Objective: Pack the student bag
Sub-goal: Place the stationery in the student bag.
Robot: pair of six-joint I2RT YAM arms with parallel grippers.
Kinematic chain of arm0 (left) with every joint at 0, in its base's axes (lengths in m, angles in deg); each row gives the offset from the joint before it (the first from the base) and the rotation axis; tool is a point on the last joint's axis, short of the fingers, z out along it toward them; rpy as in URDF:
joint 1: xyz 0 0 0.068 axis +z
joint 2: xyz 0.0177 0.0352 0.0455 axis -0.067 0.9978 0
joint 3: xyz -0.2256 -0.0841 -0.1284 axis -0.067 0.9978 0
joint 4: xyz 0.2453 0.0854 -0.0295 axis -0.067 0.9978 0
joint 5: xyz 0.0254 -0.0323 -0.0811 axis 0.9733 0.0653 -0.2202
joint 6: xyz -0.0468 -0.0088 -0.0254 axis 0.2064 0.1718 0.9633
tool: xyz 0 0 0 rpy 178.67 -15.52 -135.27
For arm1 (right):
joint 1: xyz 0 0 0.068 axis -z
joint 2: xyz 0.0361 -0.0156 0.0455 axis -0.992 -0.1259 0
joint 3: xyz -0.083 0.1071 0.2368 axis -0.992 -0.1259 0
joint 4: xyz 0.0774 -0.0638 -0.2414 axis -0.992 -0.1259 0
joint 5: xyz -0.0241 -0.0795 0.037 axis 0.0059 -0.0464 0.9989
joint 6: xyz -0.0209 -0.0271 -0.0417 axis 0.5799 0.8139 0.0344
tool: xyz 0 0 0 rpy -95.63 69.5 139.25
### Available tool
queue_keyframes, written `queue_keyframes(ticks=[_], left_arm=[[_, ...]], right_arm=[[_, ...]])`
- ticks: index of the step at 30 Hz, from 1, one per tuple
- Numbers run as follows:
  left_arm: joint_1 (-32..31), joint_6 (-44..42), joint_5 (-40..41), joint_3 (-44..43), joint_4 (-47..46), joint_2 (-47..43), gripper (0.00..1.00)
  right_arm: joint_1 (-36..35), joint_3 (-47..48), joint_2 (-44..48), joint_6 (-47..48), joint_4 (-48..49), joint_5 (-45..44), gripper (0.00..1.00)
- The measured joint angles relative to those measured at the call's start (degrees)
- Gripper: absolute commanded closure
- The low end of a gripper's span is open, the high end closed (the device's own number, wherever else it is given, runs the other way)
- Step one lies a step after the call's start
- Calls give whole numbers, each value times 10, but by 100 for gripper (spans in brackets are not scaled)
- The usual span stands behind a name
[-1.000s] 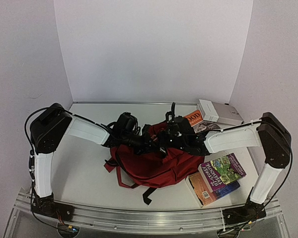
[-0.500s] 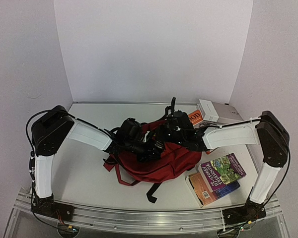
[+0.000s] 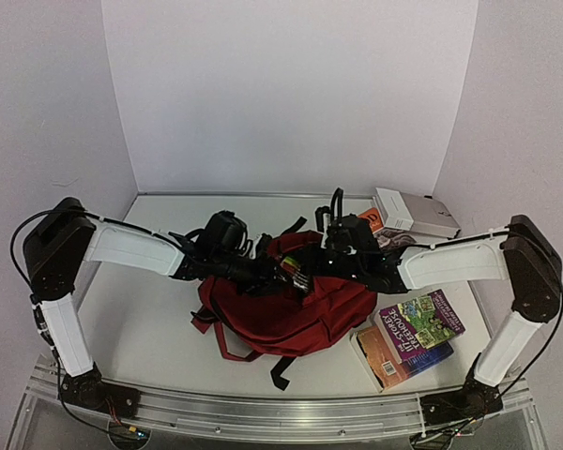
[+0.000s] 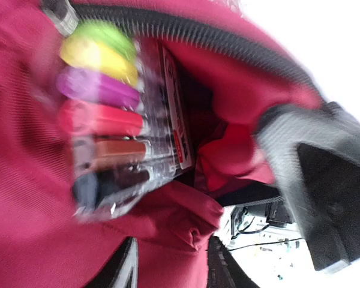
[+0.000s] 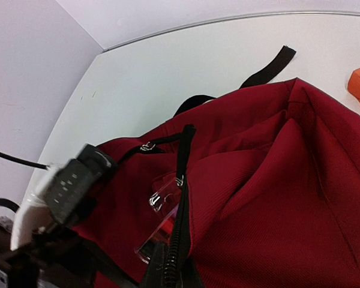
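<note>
I am seating the marker pack (image 4: 108, 120) in the student bag (image 3: 291, 319), with my left gripper (image 3: 280, 275) spread and my right gripper (image 3: 330, 267) pinching its rim. In my judgement, the next move is closing the left gripper again at the pack.

we find the student bag (image 3: 296, 314) in the middle of the bench (image 3: 150, 328), a marker pack (image 4: 108, 126) lodged in its mouth, partly inside. just right of the bag, toward the near edge, an upper book (image 3: 422, 323) lies on a lower book (image 3: 380, 366), askew. behind these, at the far right corner, a box (image 3: 415, 212) rests beside a third book (image 3: 364, 222), which lies to its left.
</note>
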Motion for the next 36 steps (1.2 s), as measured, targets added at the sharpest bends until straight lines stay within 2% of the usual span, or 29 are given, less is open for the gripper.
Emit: queue_keyframes(ticks=[7,12,23,28,34,36], left_arm=[[43,-9,13,23,42,-75,50],[70,-9,4,22,50,-72,49],[66,4,-35,21,49,-18,53],[65,17,-53,15,31,6,64],[53,27,-68,-18,14,40,92],[52,31,-77,-22,2,41,98]], right_arm=[[0,-14,17,1,-7,50,100],[0,-14,19,2,-8,72,100],[0,-14,19,2,-8,86,100],[0,-14,19,4,-8,91,100],[0,-14,19,5,-10,93,100],[0,-14,19,4,-16,89,100]])
